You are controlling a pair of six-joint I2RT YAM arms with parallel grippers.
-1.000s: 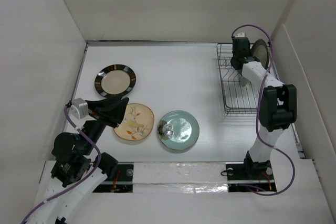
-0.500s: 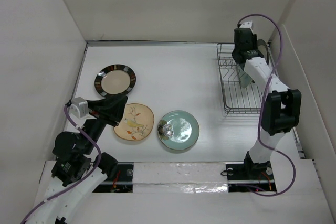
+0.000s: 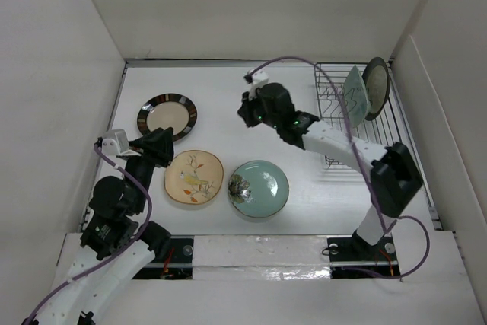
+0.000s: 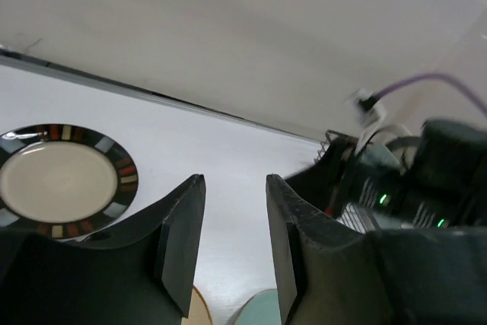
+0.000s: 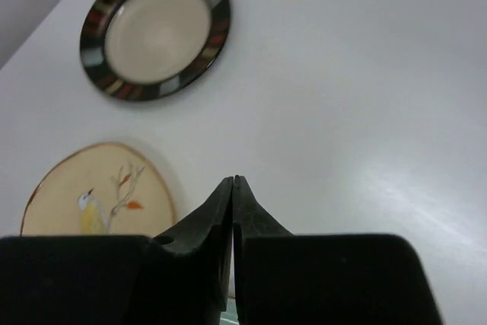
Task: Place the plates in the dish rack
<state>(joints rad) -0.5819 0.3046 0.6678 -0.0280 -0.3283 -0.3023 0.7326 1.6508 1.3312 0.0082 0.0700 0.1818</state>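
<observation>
White table (image 3: 228,97) holds 3 plates (image 3: 167,116), rack (image 3: 329,89) 2; left claw (image 4: 234,184) gapes empty, right claw (image 5: 233,182) closed empty.

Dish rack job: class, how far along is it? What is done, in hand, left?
Done: two plates stand in the dish rack, the squarish pale green plate and a dark-rimmed plate. In hand: nothing; the right pincer is shut and empty above the table, the left pincer open by the striped plate. Left: that one, the floral plate and the celadon plate.
</observation>
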